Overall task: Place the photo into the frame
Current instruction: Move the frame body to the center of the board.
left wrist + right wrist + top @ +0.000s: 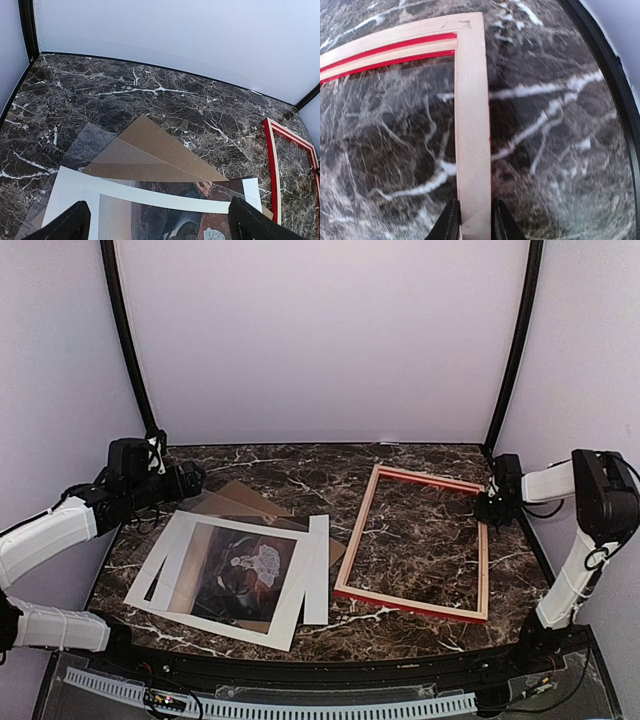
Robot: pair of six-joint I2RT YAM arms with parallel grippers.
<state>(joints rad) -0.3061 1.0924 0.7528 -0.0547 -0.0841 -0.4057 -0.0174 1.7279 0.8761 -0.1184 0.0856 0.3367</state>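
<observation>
Nearest, at the lower left of the top view, the photo lies flat and picture-up on the counter, overlapped askew by a white mat. To its right, apart from it, lies the frame, with only bare marble inside it. The right arm rises at the right edge, folds at the elbow and reaches left. The right jaws are closed on the frame's right rail near its far corner, a finger pressed to each side of the pale wood. The left arm stretches from the lower left to the counter's upper-left corner. The left jaws are spread wide, holding nothing, above the photo's far edge. Beyond that lie a brown board and a clear sheet.
</observation>
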